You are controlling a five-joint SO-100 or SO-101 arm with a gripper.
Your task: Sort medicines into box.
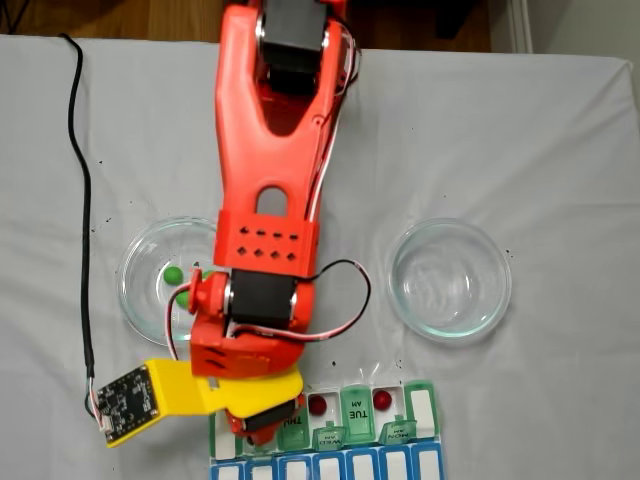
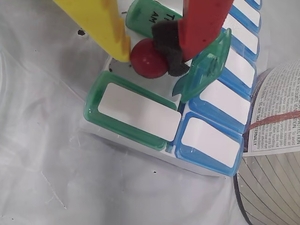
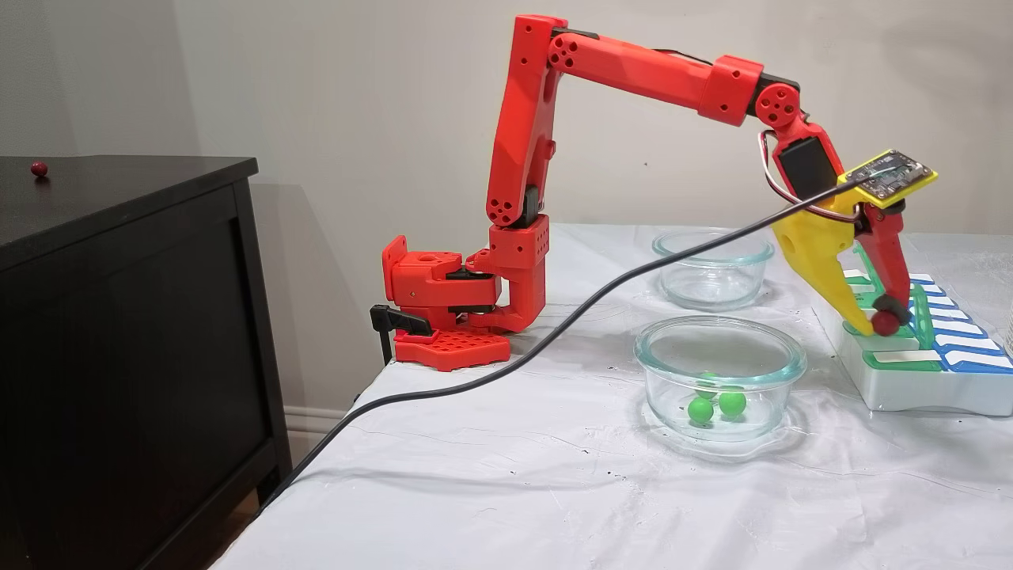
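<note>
My gripper (image 2: pixel 149 55) is shut on a dark red pill (image 2: pixel 148 59), pinched between the yellow finger (image 2: pixel 101 23) and the red finger's black pad (image 2: pixel 169 46). It hangs just over an open white cell of the box (image 2: pixel 133 110), beside a raised green lid (image 2: pixel 206 65). From the side, the gripper (image 3: pixel 875 321) holds the pill (image 3: pixel 885 322) at the box's (image 3: pixel 918 388) near end. Two more red pills (image 1: pixel 317 405) (image 1: pixel 381 400) lie in open cells. Green pills (image 3: pixel 700 409) (image 3: pixel 731 401) sit in the near glass dish (image 3: pixel 720 348).
A second glass dish (image 1: pixel 449 278) stands empty to the right in the top-down fixed view. A black cable (image 3: pixel 554 332) crosses the white cloth. A printed container (image 2: pixel 276 112) stands close beside the box. One red pill (image 3: pixel 39 168) rests on the dark cabinet (image 3: pixel 119 206).
</note>
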